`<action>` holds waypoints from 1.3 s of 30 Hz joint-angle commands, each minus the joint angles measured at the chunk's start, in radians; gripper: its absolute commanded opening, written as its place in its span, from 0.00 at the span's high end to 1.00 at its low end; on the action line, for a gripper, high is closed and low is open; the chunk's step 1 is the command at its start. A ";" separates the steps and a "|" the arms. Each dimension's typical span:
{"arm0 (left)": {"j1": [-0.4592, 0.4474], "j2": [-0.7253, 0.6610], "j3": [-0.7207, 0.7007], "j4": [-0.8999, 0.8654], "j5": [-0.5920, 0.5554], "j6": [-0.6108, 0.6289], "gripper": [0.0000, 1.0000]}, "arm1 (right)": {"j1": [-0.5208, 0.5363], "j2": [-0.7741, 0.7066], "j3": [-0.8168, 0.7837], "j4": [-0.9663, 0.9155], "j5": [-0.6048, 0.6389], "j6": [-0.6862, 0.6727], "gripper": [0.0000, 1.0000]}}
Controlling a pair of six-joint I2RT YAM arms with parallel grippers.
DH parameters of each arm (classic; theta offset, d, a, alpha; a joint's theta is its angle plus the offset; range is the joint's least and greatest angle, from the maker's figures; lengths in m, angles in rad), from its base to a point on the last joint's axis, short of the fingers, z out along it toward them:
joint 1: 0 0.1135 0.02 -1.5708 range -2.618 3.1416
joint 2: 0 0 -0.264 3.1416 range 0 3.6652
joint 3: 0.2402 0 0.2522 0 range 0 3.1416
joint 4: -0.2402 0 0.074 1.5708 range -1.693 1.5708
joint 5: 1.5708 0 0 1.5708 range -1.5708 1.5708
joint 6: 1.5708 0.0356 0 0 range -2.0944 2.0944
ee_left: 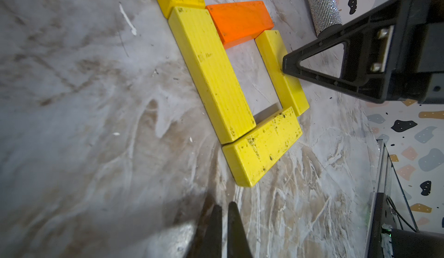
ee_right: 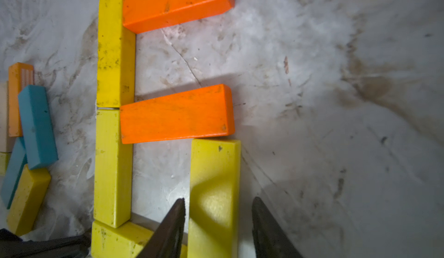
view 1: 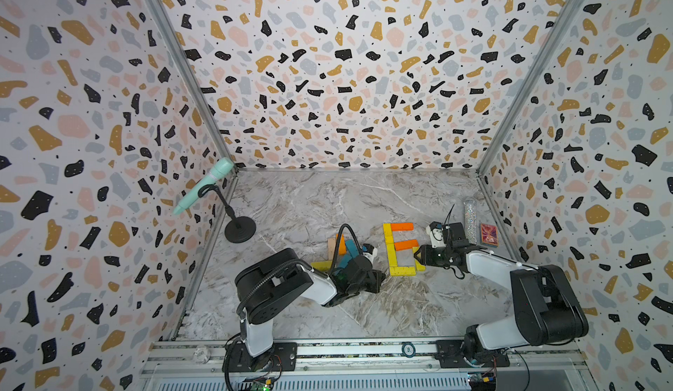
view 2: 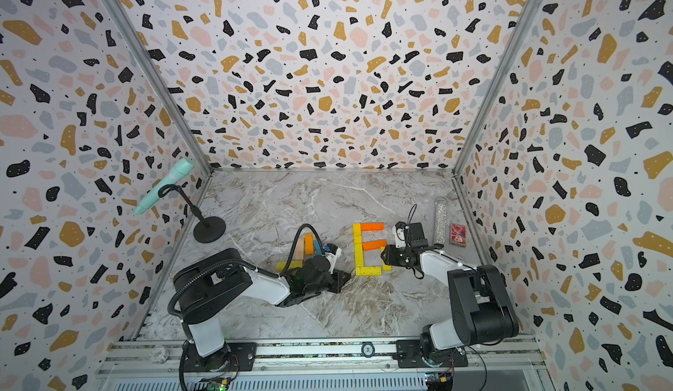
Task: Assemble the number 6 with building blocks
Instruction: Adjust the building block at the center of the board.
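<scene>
Okay, my right arm reaches in low from the front rail, and my right claw sits over the right side of the number 6. It is released, straddling the yellow plank with a sliver of gap on each side. My left claw is clenched on nothing, low on the table just beside the 6's lower left corner. There's bare marble beyond the plank's outer edge, up to the glitter tube and red box. The plank's long axis runs parallel to the yellow spine, its far end against the middle orange bar. The 6 lies mid-table with its top toward the back wall, and the spare blocks are piled to its left.
</scene>
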 commanded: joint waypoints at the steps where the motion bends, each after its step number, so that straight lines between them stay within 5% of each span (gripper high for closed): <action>1: -0.009 0.002 -0.014 0.032 -0.002 -0.008 1.00 | 0.024 0.010 0.025 -0.044 0.026 -0.008 0.55; 19: -0.009 0.000 -0.002 0.024 0.005 -0.006 1.00 | 0.052 -0.048 -0.035 -0.051 0.031 0.039 0.59; 39: -0.015 0.001 0.003 0.025 0.009 -0.004 1.00 | 0.054 -0.136 -0.086 -0.039 -0.014 0.084 0.52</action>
